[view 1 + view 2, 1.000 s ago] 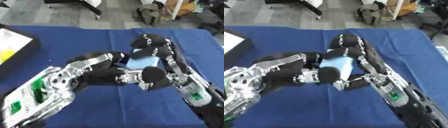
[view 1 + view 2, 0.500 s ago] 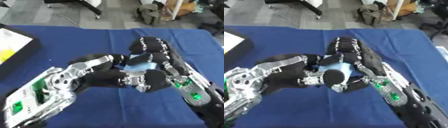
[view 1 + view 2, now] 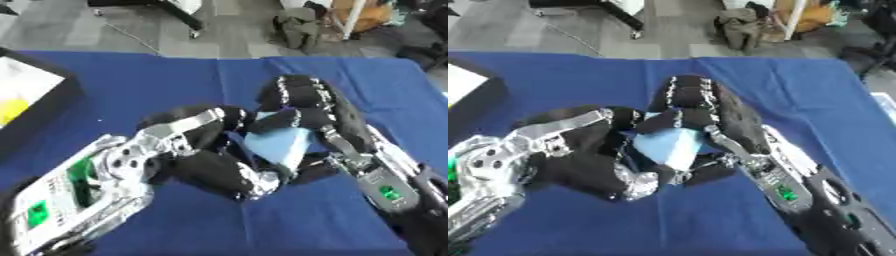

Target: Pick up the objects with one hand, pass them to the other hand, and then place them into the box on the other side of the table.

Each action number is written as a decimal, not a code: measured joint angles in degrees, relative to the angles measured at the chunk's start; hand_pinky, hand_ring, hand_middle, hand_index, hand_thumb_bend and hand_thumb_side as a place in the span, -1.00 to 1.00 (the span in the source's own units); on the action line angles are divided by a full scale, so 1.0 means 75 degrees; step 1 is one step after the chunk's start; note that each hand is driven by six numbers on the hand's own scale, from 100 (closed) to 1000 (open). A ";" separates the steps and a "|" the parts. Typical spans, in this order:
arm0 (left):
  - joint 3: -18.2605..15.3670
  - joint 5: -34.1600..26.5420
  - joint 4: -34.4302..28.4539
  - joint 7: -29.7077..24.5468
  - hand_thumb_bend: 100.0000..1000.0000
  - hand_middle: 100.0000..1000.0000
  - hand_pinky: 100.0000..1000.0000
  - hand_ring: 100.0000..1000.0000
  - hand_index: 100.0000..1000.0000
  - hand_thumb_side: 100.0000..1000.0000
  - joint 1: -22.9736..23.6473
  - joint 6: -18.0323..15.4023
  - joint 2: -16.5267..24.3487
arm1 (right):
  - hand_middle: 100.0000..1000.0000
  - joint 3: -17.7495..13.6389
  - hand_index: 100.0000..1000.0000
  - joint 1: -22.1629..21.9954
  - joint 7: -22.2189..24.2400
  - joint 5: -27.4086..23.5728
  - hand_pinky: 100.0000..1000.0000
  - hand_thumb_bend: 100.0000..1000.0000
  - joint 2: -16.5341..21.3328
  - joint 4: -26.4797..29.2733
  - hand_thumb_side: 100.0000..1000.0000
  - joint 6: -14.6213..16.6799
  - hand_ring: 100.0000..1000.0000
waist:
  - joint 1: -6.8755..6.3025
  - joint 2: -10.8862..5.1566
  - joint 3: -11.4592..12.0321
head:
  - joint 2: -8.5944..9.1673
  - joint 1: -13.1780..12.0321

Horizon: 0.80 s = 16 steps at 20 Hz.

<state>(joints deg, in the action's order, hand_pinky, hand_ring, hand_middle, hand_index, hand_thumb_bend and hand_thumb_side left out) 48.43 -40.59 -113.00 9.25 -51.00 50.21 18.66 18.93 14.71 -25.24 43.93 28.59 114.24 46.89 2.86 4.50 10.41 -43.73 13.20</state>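
Right hand: fingers curled over one light blue object, above mid-table. Left hand: meets it from the left, fingers and thumb curled round the same object. Box: one, at left table edge, white and yellow contents.

Both eyes: head-mounted, looking steeply down, close over blue worktop. Grey floor at top edge. Views share nearly all; right eye shifted, scene sits further left, showing less of box.
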 measured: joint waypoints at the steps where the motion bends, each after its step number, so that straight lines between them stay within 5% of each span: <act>1: 0.0002 -0.0026 0.0000 0.0046 -1.00 -0.31 -0.05 -0.12 -0.22 -1.00 0.0000 -0.0020 0.0000 | -0.40 -0.0001 -0.27 0.0009 -0.0009 0.0021 -0.04 -1.00 0.0000 0.0000 -1.00 -0.0009 -0.13 | -0.0001 0.0000 -0.0004 | 0.0001 0.0000; 14: 0.0046 -0.0517 0.0017 0.0657 -1.00 -0.38 -0.04 -0.10 -0.33 -1.00 0.0018 -0.0186 0.0000 | -0.38 -0.0020 -0.17 0.0053 -0.0107 0.0293 0.00 -1.00 0.0039 0.0023 -1.00 -0.0107 -0.11 | -0.0010 0.0025 -0.0018 | 0.0008 0.0009; 16: 0.0049 -0.0634 0.0022 0.0751 -1.00 -0.40 -0.05 -0.10 -0.36 -1.00 0.0026 -0.0279 0.0000 | -0.35 -0.0021 -0.09 0.0056 -0.0120 0.0307 0.02 -0.85 0.0044 0.0026 -1.00 -0.0120 -0.10 | -0.0010 0.0025 -0.0022 | 0.0008 0.0010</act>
<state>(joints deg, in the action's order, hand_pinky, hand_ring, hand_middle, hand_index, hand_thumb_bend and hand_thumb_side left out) 48.80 -45.35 -112.84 14.88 -50.81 48.11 18.66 18.78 15.13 -26.14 46.23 28.92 114.43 45.98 2.79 4.69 10.25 -43.68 13.27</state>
